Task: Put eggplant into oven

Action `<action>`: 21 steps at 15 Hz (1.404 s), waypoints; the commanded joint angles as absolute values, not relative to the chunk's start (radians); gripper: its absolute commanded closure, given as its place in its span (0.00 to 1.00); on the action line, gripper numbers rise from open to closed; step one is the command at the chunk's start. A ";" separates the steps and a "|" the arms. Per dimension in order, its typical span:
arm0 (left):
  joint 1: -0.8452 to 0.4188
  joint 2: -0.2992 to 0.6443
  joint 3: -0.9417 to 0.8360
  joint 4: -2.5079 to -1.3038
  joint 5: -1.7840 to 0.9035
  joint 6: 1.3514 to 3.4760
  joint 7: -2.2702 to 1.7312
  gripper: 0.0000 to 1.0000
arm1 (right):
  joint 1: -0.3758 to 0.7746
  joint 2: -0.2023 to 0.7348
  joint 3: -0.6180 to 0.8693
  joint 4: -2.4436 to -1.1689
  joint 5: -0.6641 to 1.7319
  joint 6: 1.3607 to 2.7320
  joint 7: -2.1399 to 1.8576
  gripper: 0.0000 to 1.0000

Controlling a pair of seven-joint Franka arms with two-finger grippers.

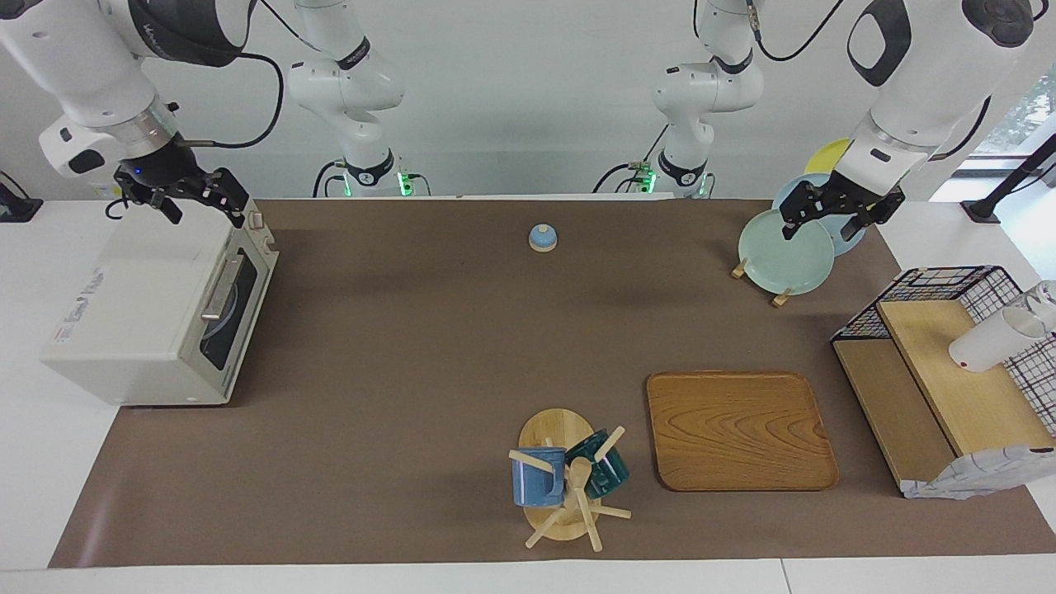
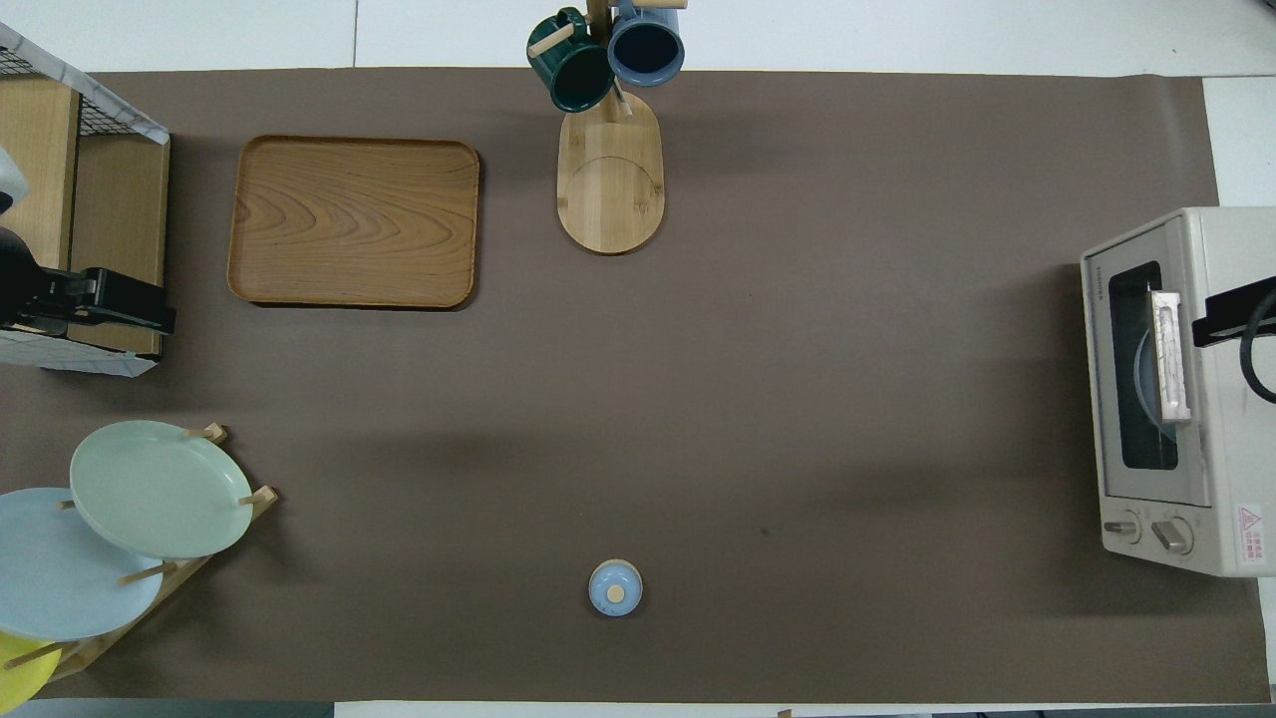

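The eggplant is out of view in both views. The off-white oven (image 1: 140, 330) (image 2: 1156, 399) stands at the right arm's end of the table. Its glass door is closed, and a rounded plate-like shape shows through the window. My right gripper (image 1: 202, 206) (image 2: 1236, 304) hangs open and empty over the oven's top, near the door edge. My left gripper (image 1: 835, 221) is also open and empty. It hovers near the plate rack (image 1: 780, 297) at the left arm's end.
The rack holds a pale green plate (image 1: 784, 252) (image 2: 159, 489), a blue one and a yellow one. A wooden tray (image 1: 738, 429) and a mug tree (image 1: 569, 478) with two mugs lie farther from the robots. A small blue bell (image 1: 542, 238) sits near the robots. A wire shelf (image 1: 949, 371) holds a white cup.
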State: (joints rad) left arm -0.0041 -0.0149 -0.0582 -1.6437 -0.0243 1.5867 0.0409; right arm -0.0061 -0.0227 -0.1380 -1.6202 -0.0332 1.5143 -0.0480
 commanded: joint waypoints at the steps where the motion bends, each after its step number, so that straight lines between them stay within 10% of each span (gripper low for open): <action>1: -0.002 -0.021 -0.058 -1.647 -0.006 1.589 0.049 0.00 | -0.012 -0.005 -0.130 -1.603 -0.049 1.522 -0.071 0.00; 21: -0.002 -0.021 -0.058 -1.647 -0.006 1.589 0.049 0.00 | 0.058 -0.014 -0.189 -1.580 -0.041 1.443 -0.074 0.00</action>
